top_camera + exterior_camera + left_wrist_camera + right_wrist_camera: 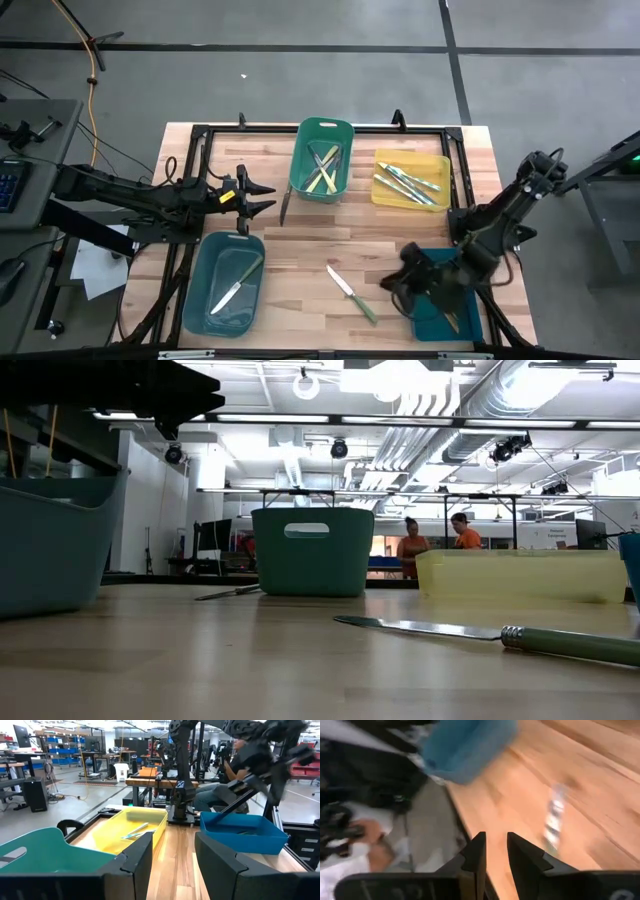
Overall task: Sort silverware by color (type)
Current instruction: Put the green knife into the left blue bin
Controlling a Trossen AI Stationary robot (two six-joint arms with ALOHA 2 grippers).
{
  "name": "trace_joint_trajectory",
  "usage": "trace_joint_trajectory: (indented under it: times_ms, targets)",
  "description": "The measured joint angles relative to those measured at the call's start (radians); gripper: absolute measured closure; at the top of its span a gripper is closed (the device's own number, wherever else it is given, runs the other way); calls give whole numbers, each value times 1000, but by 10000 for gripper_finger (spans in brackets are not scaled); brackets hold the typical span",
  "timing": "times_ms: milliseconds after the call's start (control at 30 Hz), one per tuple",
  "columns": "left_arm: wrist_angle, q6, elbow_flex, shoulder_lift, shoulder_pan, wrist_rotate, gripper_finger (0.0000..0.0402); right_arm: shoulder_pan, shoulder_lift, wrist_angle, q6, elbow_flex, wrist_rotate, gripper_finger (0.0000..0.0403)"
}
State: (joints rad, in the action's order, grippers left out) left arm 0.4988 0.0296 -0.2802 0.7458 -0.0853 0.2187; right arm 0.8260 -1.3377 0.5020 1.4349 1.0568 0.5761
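The green-handled knife (350, 294) lies just beside the right gripper (400, 285).

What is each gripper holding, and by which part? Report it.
Nothing is held. The left gripper hovers beside the green bin, jaws open and empty. The right gripper is beside the blue bin, jaws slightly apart with nothing between them.

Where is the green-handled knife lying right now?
In the high view, the green-handled knife lies loose on the wood, between the grey-blue bin and the blue bin.
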Motion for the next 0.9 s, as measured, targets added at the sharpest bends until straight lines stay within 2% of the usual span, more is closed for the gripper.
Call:
trace_joint_trajectory:
  times_ms: [67, 167, 400, 500, 567, 667, 767, 833, 900]
  targets:
    - [0, 0, 0, 0, 0, 0, 261, -49, -23, -160, -165, -9, -34, 329]
    - [-2, 0, 0, 0, 0, 1, 261, -134, -71, -256, -327, 7, -182, 329]
    - [-7, 0, 0, 0, 0, 1, 261, -278, -242, -94, -433, 142, -483, 329]
    - [-9, -4, 0, 0, 0, 1, 261, -301, -356, -65, -523, 252, -591, 329]
    - [-10, -16, 0, 0, 0, 1, 261, -312, -439, 23, -587, 361, -651, 329]
    - [-13, -22, 0, 0, 0, 1, 261, -322, -559, 312, -651, 541, -660, 329]
    - [-15, -22, 0, 0, 0, 1, 261, -322, -670, 596, -634, 679, -566, 329]
    - [-18, -22, 0, 0, 0, 1, 261, -323, -733, 694, -571, 735, -526, 329]
    - [-18, -21, 0, 0, 0, 1, 261, -323, -781, 729, -510, 762, -529, 329]
